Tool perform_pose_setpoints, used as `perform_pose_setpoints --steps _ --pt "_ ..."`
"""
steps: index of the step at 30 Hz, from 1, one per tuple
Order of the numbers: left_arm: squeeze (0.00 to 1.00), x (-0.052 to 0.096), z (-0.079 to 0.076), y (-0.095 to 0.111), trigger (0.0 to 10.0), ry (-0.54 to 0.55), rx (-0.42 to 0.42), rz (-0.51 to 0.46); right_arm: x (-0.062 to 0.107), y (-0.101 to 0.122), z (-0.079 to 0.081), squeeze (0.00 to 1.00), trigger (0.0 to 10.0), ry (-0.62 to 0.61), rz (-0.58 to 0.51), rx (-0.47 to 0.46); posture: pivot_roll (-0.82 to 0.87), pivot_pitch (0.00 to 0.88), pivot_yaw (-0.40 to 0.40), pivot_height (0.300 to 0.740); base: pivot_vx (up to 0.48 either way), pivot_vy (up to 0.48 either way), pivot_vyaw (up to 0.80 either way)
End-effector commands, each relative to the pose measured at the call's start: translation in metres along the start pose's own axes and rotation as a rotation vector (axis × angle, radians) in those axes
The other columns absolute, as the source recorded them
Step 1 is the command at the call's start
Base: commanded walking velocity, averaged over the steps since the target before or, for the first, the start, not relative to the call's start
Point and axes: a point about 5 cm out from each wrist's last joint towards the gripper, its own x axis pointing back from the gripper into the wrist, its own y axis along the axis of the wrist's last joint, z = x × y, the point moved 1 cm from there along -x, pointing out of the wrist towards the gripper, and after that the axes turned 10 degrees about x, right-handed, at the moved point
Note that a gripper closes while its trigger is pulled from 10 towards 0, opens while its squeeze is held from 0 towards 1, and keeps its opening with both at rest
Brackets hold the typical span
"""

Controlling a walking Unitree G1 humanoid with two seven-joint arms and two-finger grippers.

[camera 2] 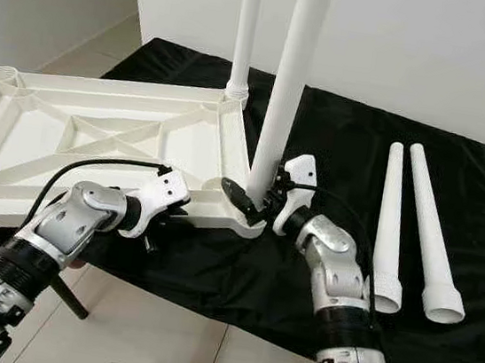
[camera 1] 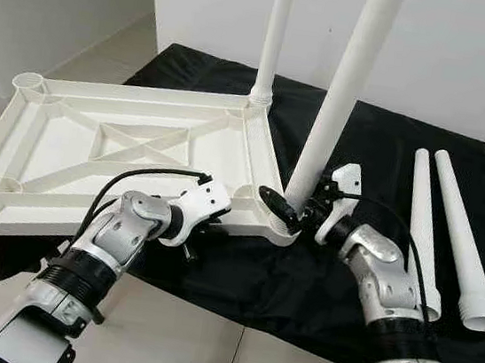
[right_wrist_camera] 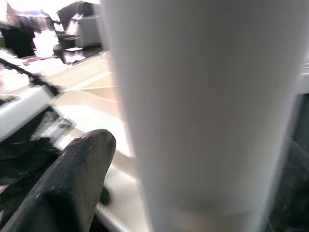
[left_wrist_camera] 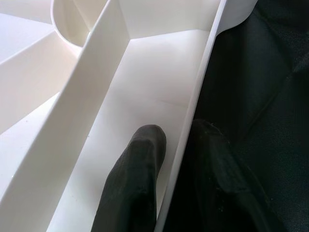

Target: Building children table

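Your left gripper pinches the tabletop rim — your right gripper clasps the near upright leg.

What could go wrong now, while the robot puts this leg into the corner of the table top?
1. The leg in the right gripper leans, so it may jam in the corner socket.
2. The table top overhangs the black cloth; pushing may tip it, though the left gripper pinches its rim.
3. The two spare legs could roll off.
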Motion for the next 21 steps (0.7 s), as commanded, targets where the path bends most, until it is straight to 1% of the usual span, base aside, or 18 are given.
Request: perform_pose_setpoints --steps 1,2,4,9,11,12,13,21 --pt "0.0 -0.001 0.002 0.003 10.0 0.024 -0.009 -0.004 -0.001 0.001 -0.001 0.0 10.0 0.074 -0.015 0.0 -0.04 0.003 -0.005 0.74 0.0 0.0 0.0" --pt "0.0 -0.001 0.002 0.003 10.0 0.024 -0.009 -0.004 -0.001 0.001 -0.001 0.0 10.0 0.074 -0.015 0.0 -0.04 0.003 -0.005 0.74 0.0 0.0 0.0" --pt "0.0 -0.001 0.002 0.003 10.0 0.025 -0.01 -0.004 -0.002 0.001 -0.007 0.0 10.0 0.11 -0.016 0.008 -0.04 0.002 -0.004 0.74 0.0 0.0 0.0" --pt "0.0 0.0 0.003 0.003 10.0 0.027 -0.011 -0.003 -0.002 -0.001 -0.015 0.0 10.0 0.129 0.005 0.027 -0.04 0.0 -0.002 0.74 0.0 0.0 0.0" --pt "0.0 0.0 0.003 0.003 10.0 0.027 -0.01 0.0 0.001 -0.004 -0.023 0.0 10.0 0.141 0.026 0.039 -0.04 0.0 0.0 0.74 0.0 0.0 0.0" --pt "0.0 0.0 0.003 0.003 10.0 0.027 -0.01 0.0 0.001 -0.004 -0.023 0.0 10.0 0.141 0.026 0.039 -0.04 0.0 0.0 0.74 0.0 0.0 0.0" --pt "0.0 0.0 0.003 0.002 10.0 0.026 -0.011 0.001 0.002 -0.006 -0.028 0.0 10.0 0.149 0.032 0.037 -0.04 0.0 0.001 0.74 0.0 0.0 0.0" --pt "0.0 0.0 0.002 0.002 10.0 0.024 -0.014 0.003 0.005 -0.008 -0.031 0.0 10.0 0.174 0.038 0.033 -0.04 0.0 0.004 0.74 0.0 0.0 0.0"
